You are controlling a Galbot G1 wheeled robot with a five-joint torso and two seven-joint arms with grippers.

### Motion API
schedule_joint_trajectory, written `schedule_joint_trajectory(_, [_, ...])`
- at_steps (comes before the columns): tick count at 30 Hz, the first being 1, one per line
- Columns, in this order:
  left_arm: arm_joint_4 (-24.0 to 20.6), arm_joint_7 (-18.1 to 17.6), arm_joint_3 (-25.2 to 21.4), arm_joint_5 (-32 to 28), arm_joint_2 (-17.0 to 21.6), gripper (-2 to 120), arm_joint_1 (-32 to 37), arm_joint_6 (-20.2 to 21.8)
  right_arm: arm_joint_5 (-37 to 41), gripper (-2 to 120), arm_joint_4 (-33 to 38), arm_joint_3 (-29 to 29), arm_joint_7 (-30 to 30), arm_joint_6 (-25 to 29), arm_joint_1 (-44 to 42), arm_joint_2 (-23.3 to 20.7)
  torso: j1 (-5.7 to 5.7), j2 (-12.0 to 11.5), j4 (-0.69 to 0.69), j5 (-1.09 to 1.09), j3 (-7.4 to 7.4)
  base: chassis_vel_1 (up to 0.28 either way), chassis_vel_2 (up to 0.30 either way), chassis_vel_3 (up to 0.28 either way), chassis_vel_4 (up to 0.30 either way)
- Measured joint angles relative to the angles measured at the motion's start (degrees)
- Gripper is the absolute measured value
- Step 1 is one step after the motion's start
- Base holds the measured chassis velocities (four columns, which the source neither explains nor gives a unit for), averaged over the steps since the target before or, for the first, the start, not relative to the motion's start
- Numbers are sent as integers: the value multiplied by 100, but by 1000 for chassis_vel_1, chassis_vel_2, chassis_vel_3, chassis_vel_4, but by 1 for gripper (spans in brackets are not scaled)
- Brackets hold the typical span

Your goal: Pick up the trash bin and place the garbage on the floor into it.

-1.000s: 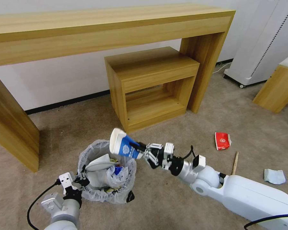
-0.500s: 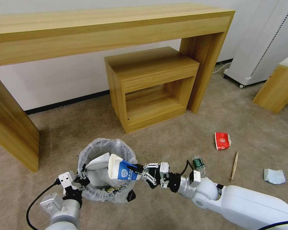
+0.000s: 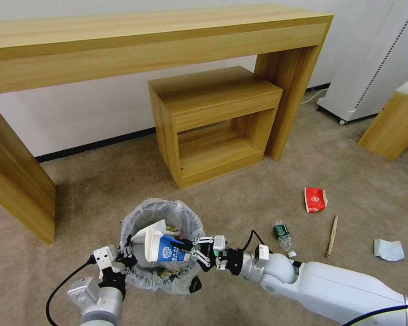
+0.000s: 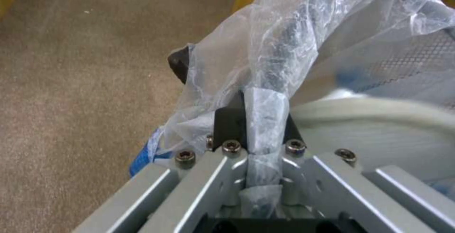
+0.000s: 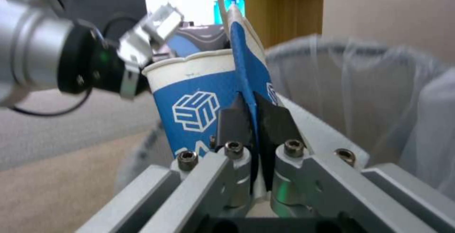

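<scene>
The trash bin (image 3: 165, 206), black with a frilled whitish liner, is held above the beige floor (image 3: 240, 199). My left gripper (image 3: 124, 261) is shut on its left rim, pinching rim and liner (image 4: 265, 115). My right gripper (image 3: 190, 249) is shut on a blue-white carton (image 3: 164, 250), holding it tilted over the bin's mouth. The carton (image 5: 199, 105) is creased between the jaws, with the liner (image 5: 360, 94) behind it. A white slipper (image 3: 152, 227) lies inside the bin. On the floor lie a red wrapper (image 3: 315, 199), a green-label bottle (image 3: 282, 233), a wooden stick (image 3: 333, 235) and a pale blue mask (image 3: 389, 250).
A long wooden console table (image 3: 158, 40) spans the back, its left leg (image 3: 13, 181) close to the bin. A small wooden cabinet (image 3: 215, 122) stands under it. A white appliance (image 3: 376, 59) and another wooden piece (image 3: 394, 122) stand at the right.
My right gripper has come down and back with the carton, from above the bin's far rim to its mouth. The bin and left gripper have shifted slightly right. The bottle has come into sight.
</scene>
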Motion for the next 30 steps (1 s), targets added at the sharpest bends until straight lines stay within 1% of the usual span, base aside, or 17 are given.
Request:
schedule_joint_trajectory(5, [-47,27,56,87,-35,0,68,-5,-177,0,-316,-147,120,-14,95,161,0,0,0,0,0,0,0,0,0])
schedule_joint_trajectory(10, [-48,45,87,144,-57,0,92,-20,-240,0,-396,-164,200,-26,121,236,0,0,1,0,0,0,0,0,0])
schedule_joint_trajectory(11, [-48,54,94,159,-63,0,93,-27,-250,0,-396,-161,207,-44,123,239,0,0,0,0,0,0,0,0,0])
schedule_joint_trajectory(12, [-47,61,102,170,-70,0,94,-32,-272,5,-401,-159,212,-67,127,239,0,0,0,0,0,0,0,0,0])
schedule_joint_trajectory(13, [-47,61,102,170,-70,0,94,-32,-272,5,-401,-159,212,-67,127,239,0,0,0,0,0,0,0,0,0])
schedule_joint_trajectory(15, [-47,75,141,193,-82,0,111,-33,-413,17,-493,-145,269,-101,130,238,0,0,0,0,0,0,0,0,0])
schedule_joint_trajectory(16, [-51,77,149,202,-84,0,116,-33,-468,19,-521,-129,305,-120,130,234,0,0,0,1,0,0,0,0,0])
schedule_joint_trajectory(17, [-51,77,149,202,-84,0,116,-33,-468,19,-521,-129,305,-120,130,234,0,0,0,1,0,0,0,0,0])
schedule_joint_trajectory(18, [-54,83,168,222,-90,0,123,-33,-561,26,-544,-105,358,-152,130,225,0,0,0,0,0,0,0,0,0])
schedule_joint_trajectory(20, [-55,95,209,260,-105,0,134,-33,-661,33,-573,-77,393,-167,125,218,0,0,0,0,0,0,0,0,0])
schedule_joint_trajectory(21, [-55,103,223,279,-113,0,136,-33,-672,39,-574,-64,405,-169,119,211,0,0,0,0,0,0,0,0,0])
schedule_joint_trajectory(22, [-55,103,223,279,-113,0,136,-33,-672,39,-574,-64,405,-169,119,211,0,0,0,0,0,0,0,0,0])
schedule_joint_trajectory(25, [-5,120,233,294,-123,0,101,-34,-636,54,-477,-6,410,-179,93,179,0,0,0,0,0,0,0,0,0])
schedule_joint_trajectory(26, [-5,120,233,294,-123,0,101,-34,-636,54,-477,-6,410,-179,93,179,0,0,0,0,0,0,0,0,0])
schedule_joint_trajectory(29, [64,126,230,289,-133,0,48,-35,-628,68,-342,47,407,-186,64,120,0,0,0,1,0,0,0,0,0])
schedule_joint_trajectory(30, [64,126,230,289,-133,0,48,-35,-628,68,-342,47,407,-186,64,120,0,0,0,1,0,0,0,0,0])
